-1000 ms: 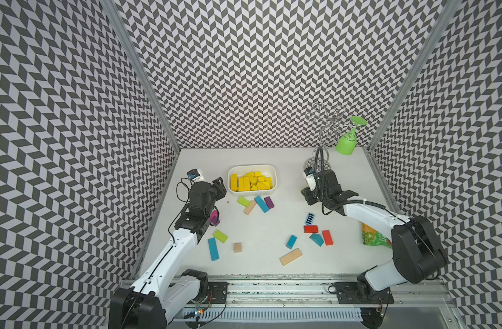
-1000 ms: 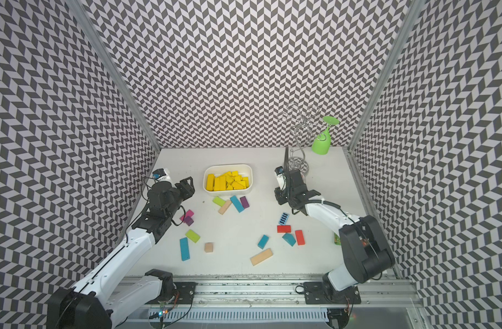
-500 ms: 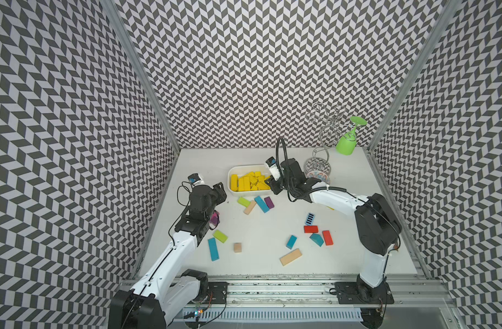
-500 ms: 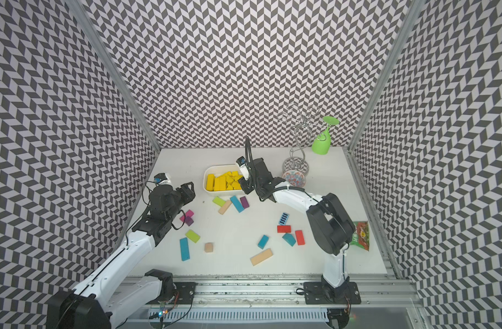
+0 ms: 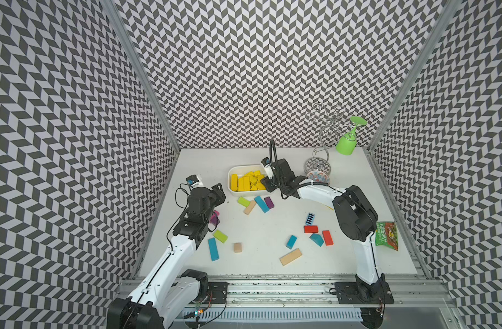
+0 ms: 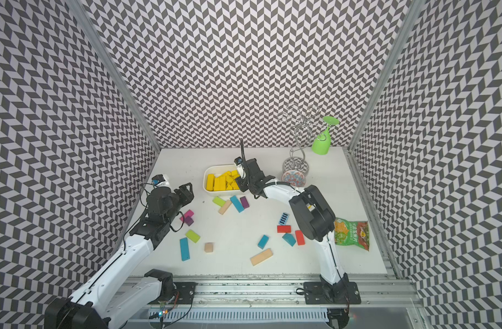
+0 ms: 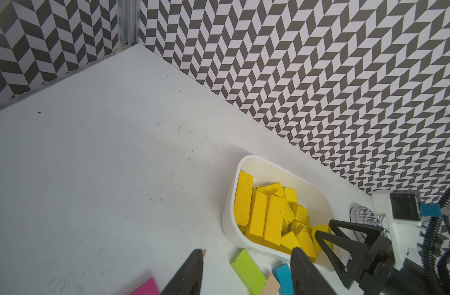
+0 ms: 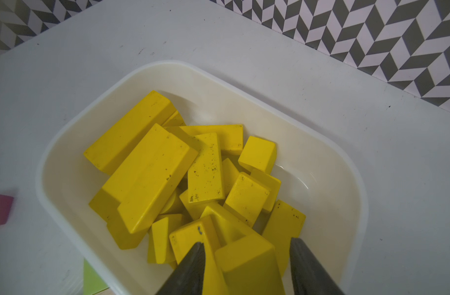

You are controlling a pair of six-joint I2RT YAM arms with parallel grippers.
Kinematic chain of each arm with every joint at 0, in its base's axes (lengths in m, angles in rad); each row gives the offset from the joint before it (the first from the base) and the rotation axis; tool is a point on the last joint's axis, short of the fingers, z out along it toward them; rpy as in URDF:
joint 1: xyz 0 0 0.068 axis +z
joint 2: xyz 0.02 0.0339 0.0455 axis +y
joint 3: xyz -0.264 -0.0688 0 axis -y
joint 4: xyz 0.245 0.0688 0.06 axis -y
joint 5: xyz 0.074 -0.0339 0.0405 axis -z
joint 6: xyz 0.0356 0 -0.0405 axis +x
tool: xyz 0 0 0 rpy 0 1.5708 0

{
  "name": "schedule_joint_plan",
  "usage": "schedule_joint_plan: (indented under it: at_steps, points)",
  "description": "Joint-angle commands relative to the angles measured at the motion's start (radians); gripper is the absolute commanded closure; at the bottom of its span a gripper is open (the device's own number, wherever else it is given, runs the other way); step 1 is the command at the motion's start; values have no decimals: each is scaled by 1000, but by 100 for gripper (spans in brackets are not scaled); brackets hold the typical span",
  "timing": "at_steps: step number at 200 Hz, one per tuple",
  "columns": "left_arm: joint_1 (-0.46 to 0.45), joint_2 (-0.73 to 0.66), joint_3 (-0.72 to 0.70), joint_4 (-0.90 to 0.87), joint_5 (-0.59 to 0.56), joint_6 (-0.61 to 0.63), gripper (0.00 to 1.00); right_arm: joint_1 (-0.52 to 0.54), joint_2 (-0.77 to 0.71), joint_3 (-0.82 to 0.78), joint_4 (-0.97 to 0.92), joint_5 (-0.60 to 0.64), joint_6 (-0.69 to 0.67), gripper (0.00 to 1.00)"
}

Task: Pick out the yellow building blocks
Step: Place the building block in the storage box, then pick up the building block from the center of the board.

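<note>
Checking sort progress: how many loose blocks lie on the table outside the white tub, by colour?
lime-green blocks: 2
pale wooden blocks: 3
blue blocks: 5 (one striped)
red blocks: 2
purple blocks: 2
pink block: 1
yellow block: 1
Total: 16

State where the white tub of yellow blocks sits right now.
In both top views the white tub sits near the back of the table, slightly left of centre, a lime-green block just in front, a patterned dish to its right.
</note>
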Motion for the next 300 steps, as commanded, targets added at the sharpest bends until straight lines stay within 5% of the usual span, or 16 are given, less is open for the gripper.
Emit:
schedule_joint_plan:
  at_steps: [1,39,95,142,203,300]
  points:
    - [5,-15,-21,3,-16,-5,43,-1,-27,18,31,11,-3,38]
    - [5,14,-8,12,-15,4,43,-2,-179,-76,26,14,-51,35]
    - [6,21,-7,20,-29,6,43,-29,-555,-464,85,68,-184,36]
    - [7,14,-42,48,-39,-11,43,-257,-789,-706,50,-15,-275,36]
    - [7,30,-56,53,-66,-2,43,-368,-703,-670,-68,19,-396,36]
    - [7,48,-49,86,-34,21,44,-473,-571,-659,-198,71,-250,35]
